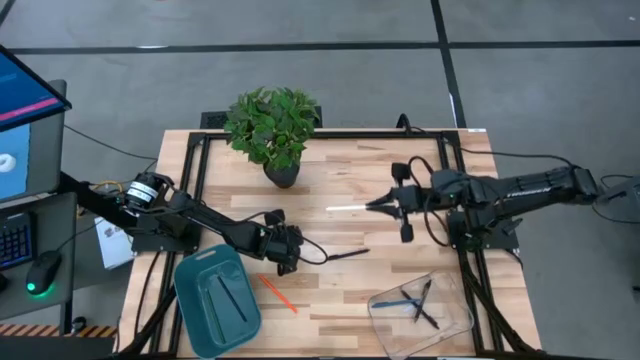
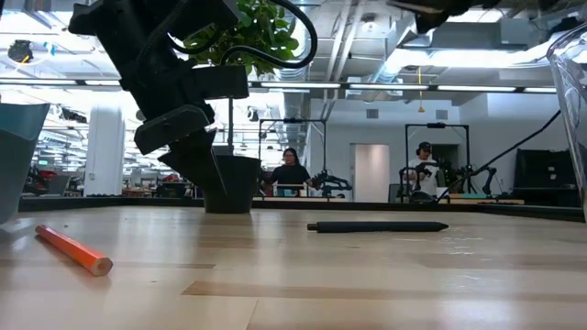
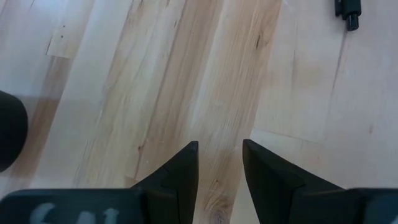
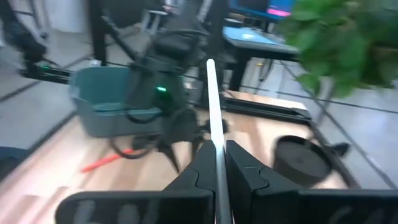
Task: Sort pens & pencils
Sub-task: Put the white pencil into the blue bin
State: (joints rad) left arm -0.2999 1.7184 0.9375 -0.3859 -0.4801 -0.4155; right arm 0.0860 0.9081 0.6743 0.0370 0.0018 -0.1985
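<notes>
My right gripper hovers over the table's middle, shut on a whitish pen. My left gripper is open over bare wood, fingers pointing down. It sits just left of a black pen that lies flat on the table. An orange pencil lies flat near the front, beside the teal tray. A dark pen rests inside the tray. A clear container holds a blue pen and black pens. My right gripper pinches the whitish pen between its two fingers near the pen's right end. The fingers come level from the table's right and lie along the pen. The rest of the pen sticks straight out past the fingertips toward the table's left, lifted clear.
A potted plant stands at the far edge, left of centre. The tray sits at the near left and the clear container at the near right. Bare wood lies between the two grippers. People are in the room beyond the table.
</notes>
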